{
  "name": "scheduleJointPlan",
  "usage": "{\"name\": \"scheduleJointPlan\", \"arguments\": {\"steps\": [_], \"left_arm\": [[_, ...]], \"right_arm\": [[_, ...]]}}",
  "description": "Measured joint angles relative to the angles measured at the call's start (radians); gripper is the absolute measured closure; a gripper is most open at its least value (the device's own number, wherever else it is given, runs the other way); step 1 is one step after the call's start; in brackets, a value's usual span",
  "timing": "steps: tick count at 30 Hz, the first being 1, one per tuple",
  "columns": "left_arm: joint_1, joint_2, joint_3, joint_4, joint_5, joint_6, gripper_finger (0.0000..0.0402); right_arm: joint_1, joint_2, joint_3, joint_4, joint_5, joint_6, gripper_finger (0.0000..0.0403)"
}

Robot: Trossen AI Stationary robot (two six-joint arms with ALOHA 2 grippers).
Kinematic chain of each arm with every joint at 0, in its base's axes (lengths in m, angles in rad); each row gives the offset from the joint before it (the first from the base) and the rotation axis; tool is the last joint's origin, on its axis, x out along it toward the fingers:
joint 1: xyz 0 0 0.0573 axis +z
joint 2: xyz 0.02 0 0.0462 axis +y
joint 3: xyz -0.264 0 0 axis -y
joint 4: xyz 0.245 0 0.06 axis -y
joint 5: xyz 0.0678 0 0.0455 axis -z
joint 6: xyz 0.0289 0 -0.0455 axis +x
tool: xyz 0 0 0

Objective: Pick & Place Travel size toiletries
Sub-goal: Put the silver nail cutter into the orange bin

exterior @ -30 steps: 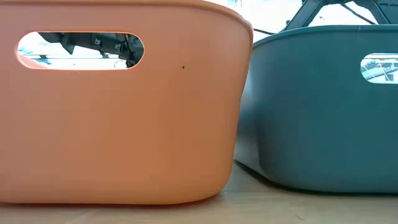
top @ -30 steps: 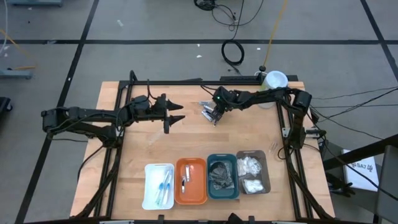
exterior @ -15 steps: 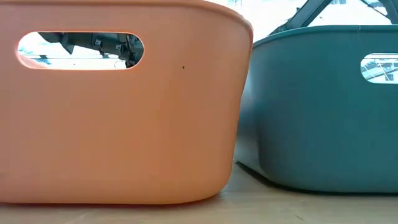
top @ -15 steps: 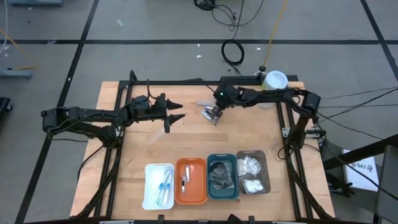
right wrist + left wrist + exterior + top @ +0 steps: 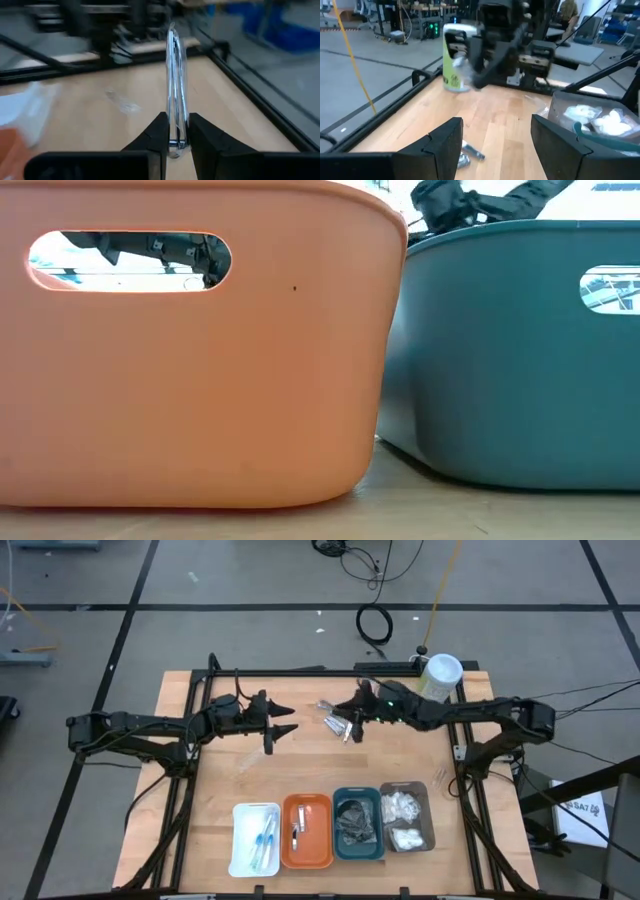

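My right gripper [image 5: 350,726] [image 5: 175,125] is over the table's far middle, shut on a slim silvery metal piece [image 5: 174,75]. More silvery pieces [image 5: 327,711] lie on the table just left of it; one shows in the left wrist view [image 5: 470,156]. My left gripper [image 5: 288,720] [image 5: 492,145] is open and empty, left of those pieces and pointing at them. Blue-and-clear sticks lie in the white tray [image 5: 255,838], a metal piece in the orange tray [image 5: 307,830], dark bundles in the teal tray [image 5: 357,823] and white pads in the grey tray [image 5: 406,816]. My right gripper pinches the silvery metal piece by one end [image 5: 174,136] between its two fingers. The piece sticks out straight past the fingertips, along them, with its free end [image 5: 171,31] ahead. It is clear of the table.
A pale-green canister with a white lid [image 5: 440,673] stands at the far right by the frame. A crumpled clear wrapper [image 5: 245,758] lies on the bare wood left of centre. In the low view mostly the orange tray's wall [image 5: 200,380] and the teal tray's wall [image 5: 520,350] show.
My right arm has swung its elbow out toward the table's right edge and stretched flatter. Its gripper has turned and risen with the metal piece. My left arm has kept still.
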Motion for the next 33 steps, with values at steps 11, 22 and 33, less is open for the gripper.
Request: {"name": "scheduleJointPlan", "arguments": {"steps": [11, 22, 33], "left_arm": [[-0.119, 0.095, 0.001, 0.345, 0.001, 0.064, 0.0174], [-0.148, 0.311, 0.110, 0.512, -0.087, 0.078, 0.0174], [-0.151, 0.486, 0.308, 0.503, 0.003, 0.074, 0.0174]], "right_arm": [[0.090, -0.041, -0.281, 0.670, -0.055, 0.002, 0.0357], [0.145, -0.040, -0.286, 0.680, -0.056, -0.019, 0.0356], [0.150, -0.040, -0.286, 0.673, -0.082, -0.017, 0.0356]]}}
